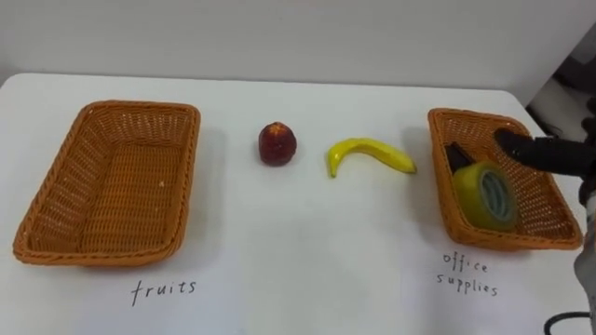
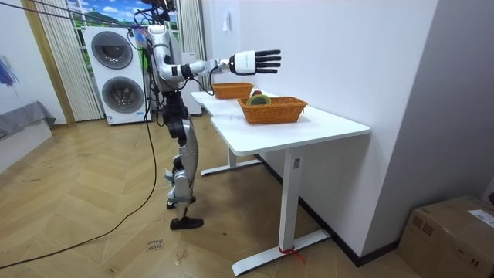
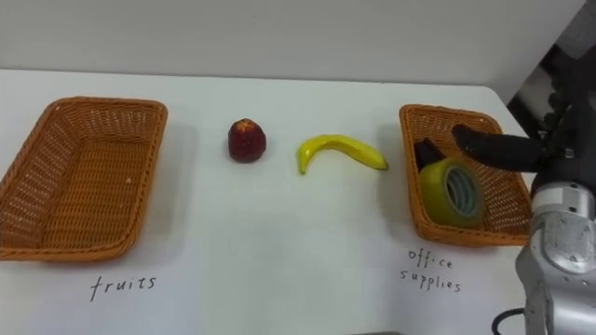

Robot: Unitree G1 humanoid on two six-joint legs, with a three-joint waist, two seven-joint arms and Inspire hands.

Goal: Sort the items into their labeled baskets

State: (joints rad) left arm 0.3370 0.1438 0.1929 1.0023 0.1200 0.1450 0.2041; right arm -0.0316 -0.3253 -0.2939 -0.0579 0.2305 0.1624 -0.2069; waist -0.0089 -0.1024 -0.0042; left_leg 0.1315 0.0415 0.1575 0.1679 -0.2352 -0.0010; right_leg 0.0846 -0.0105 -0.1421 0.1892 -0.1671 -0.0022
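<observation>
A red apple (image 1: pixel 277 143) and a yellow banana (image 1: pixel 368 154) lie side by side in the middle of the white table (image 1: pixel 307 261). On the left stands the wicker fruit basket (image 1: pixel 140 107), with nothing in it. The office-supplies basket (image 1: pixel 445 200) on the right holds a yellow-green tape roll (image 1: pixel 486 195) and a small dark object (image 1: pixel 456 155). My right hand (image 1: pixel 531 149) hovers above that basket's far right part, its fingers straight and holding nothing. The room view shows this hand (image 2: pixel 258 60) stretched out well above the near basket (image 2: pixel 274 112).
Handwritten labels mark the table in front of each basket: "fruits" (image 1: pixel 164 289) and "office supplies" (image 1: pixel 467 274). The robot stands at the table's long side. Two stacked washing machines (image 2: pixel 117 73) stand behind it, and a cardboard box (image 2: pixel 455 232) sits on the floor.
</observation>
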